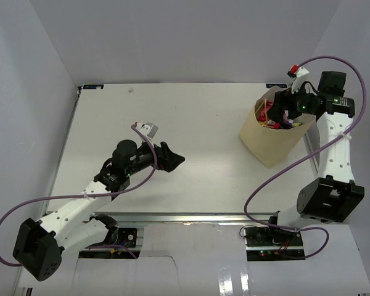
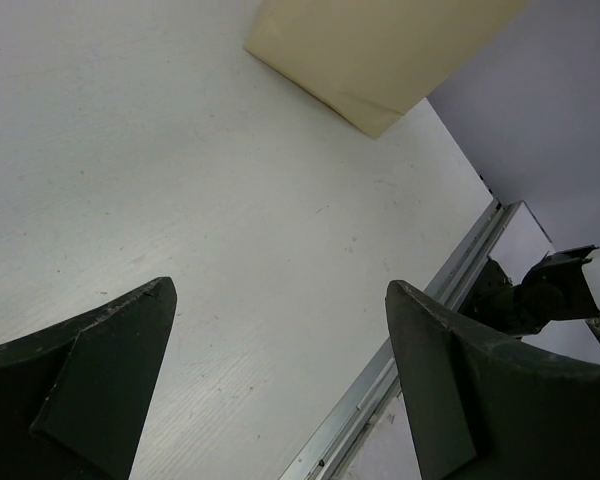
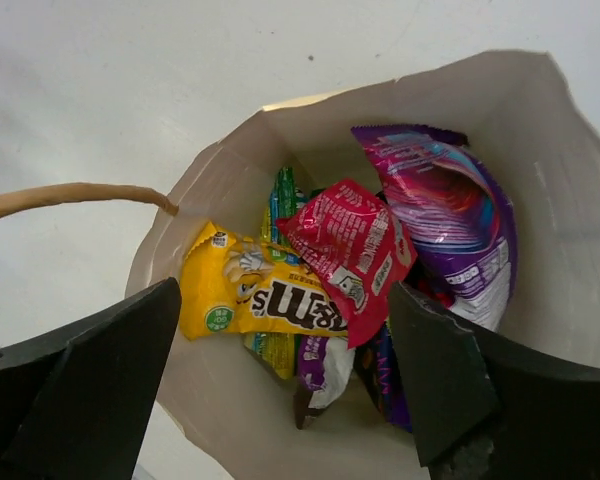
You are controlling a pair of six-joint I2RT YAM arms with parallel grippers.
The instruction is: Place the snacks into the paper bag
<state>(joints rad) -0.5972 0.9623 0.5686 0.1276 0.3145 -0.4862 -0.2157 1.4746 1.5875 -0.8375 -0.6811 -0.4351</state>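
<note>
The tan paper bag (image 1: 272,132) stands at the table's right side, leaning a little; its side also shows in the left wrist view (image 2: 380,50). My right gripper (image 3: 285,380) is open and empty just above the bag's mouth (image 3: 210,420). Inside lie the yellow wrapper (image 3: 245,295), the pink-red wrapper (image 3: 355,250), the large blue-purple bag (image 3: 450,220), a green-yellow bag (image 3: 280,205) and a brown-tipped packet (image 3: 315,385). My left gripper (image 1: 171,157) is open and empty over bare table left of centre.
A loop handle (image 3: 70,195) of the bag sticks out to the left. The table's metal front rail (image 2: 400,370) runs near my left gripper. White walls close in both sides of the table.
</note>
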